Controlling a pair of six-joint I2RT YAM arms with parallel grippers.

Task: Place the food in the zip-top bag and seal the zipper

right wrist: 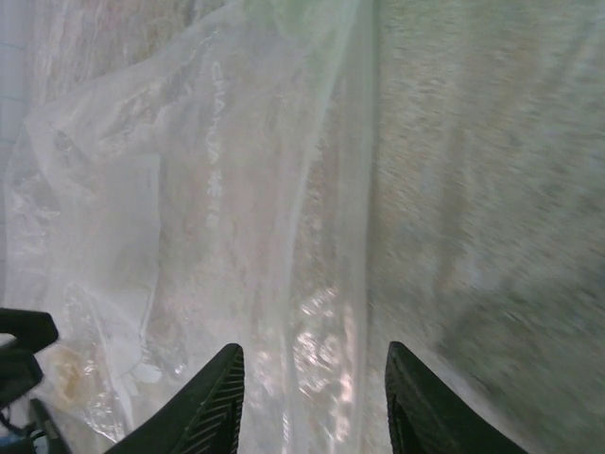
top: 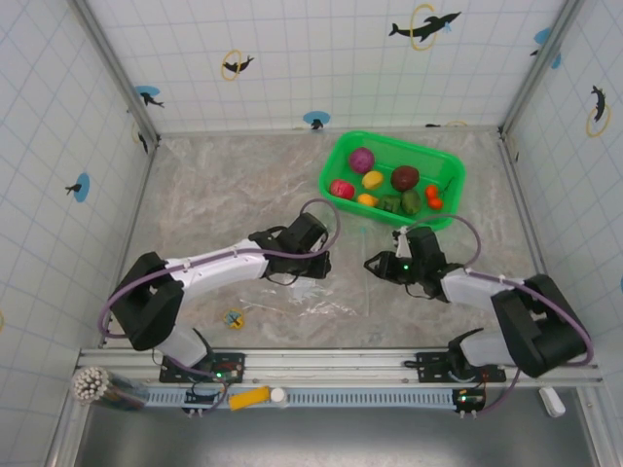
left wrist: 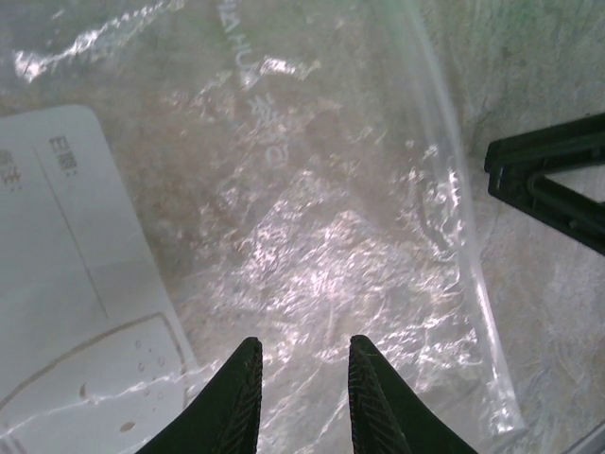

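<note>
The food lies in a green plastic tray (top: 450,175) at the back right: a purple piece (top: 361,160), a red one (top: 342,188), a yellow one (top: 372,179), a dark maroon one (top: 405,177) and others. The clear zip-top bag (left wrist: 321,236) lies flat on the table, its white label (left wrist: 66,246) to the left and its zipper (left wrist: 463,236) running down the right. My left gripper (left wrist: 304,340) hovers open just over the crinkled plastic. My right gripper (right wrist: 312,347) is open too, its fingers either side of the zipper strip (right wrist: 331,236). From above, both grippers (top: 321,261) (top: 375,265) face each other over the bag (top: 336,292).
The tray stands close behind the right gripper. Tiled walls (top: 292,58) close in the marble table on three sides. A small yellow marker (top: 234,318) sits near the front edge. A finger of the right gripper (left wrist: 558,184) shows beside the zipper in the left wrist view.
</note>
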